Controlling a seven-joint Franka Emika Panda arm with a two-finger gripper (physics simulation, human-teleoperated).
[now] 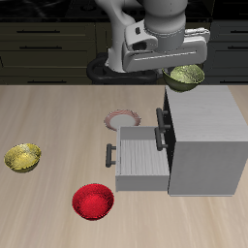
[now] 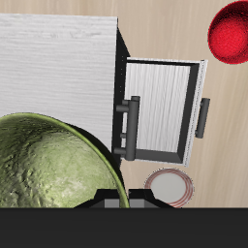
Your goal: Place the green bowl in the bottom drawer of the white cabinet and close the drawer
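Observation:
The green bowl [image 1: 186, 77] hangs in the air above the back edge of the white cabinet [image 1: 205, 136], with my gripper [image 1: 175, 69] shut on its rim. In the wrist view the green bowl [image 2: 48, 170] fills much of the picture, close to the camera. The bottom drawer [image 1: 142, 162] is pulled out toward the table's middle, and its tray [image 2: 161, 107] holds nothing. Its dark bar handle [image 2: 203, 116] shows at the outer end. The upper drawer's handle [image 2: 131, 121] sticks out from the cabinet's front, below the top [image 2: 58, 58].
A yellow bowl [image 1: 23, 157] sits far across the table from the cabinet. A red bowl [image 1: 93, 201] lies near the front edge, close to the open drawer. A pale pink ring-shaped plate [image 1: 122, 120] rests behind the drawer.

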